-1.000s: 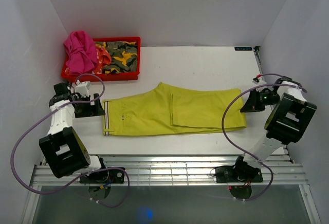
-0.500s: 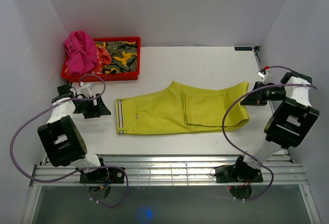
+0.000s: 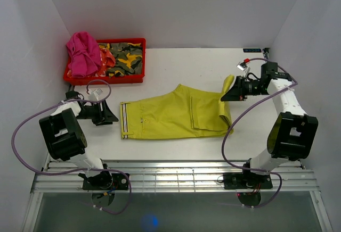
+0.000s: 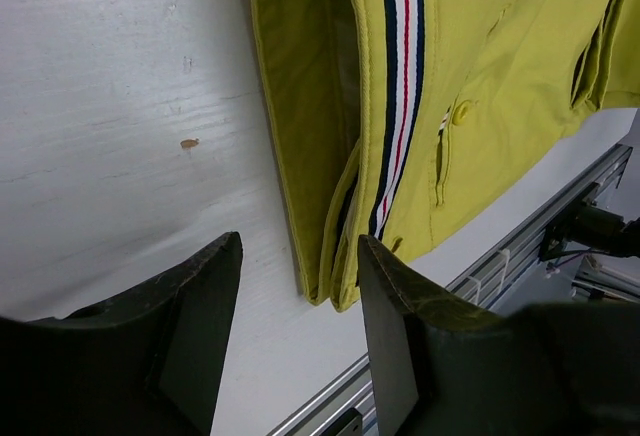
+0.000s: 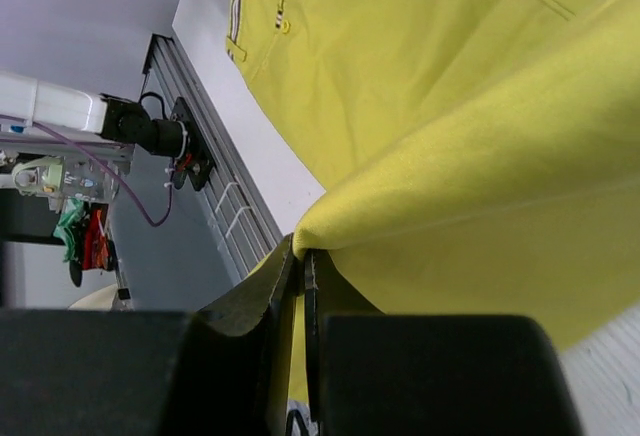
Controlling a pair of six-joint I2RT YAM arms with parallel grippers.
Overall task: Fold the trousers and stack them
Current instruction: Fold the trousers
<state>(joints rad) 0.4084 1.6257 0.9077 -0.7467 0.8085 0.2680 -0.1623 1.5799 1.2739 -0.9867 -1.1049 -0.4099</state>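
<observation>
Working the 2nd crosswise fold of the trousers, spread flat across the middle of the table, seemingly doubled leg on leg, with the waistband to the left and the folded knee end raised at the right.

Pinching that folded end with the right gripper, clenched tight on a ridge of yellow-green cloth, held clear of the surface and curled leftward over the legs.

Hovering low with the left gripper just beside the waistband corner, jaws parted, grasping nothing. Striped tape and button just ahead of the fingers, apparently untouched.

Stacking not yet begun. No folded pile to be seen, only a red basket of other clothes at the far-left corner.

Next, by judgement:
- Carry the folded end leftward and low over the legs.
- Lay it on or just short of the waistband, square the edges, and let go only once flat.
- Pin the waistband with the left gripper, pressing or grasping, lest the whole garment slide along with the drag.
- Watch the slanted upper edge for a skewed crease, and the 2 layers for slipping apart in the pinch.
</observation>
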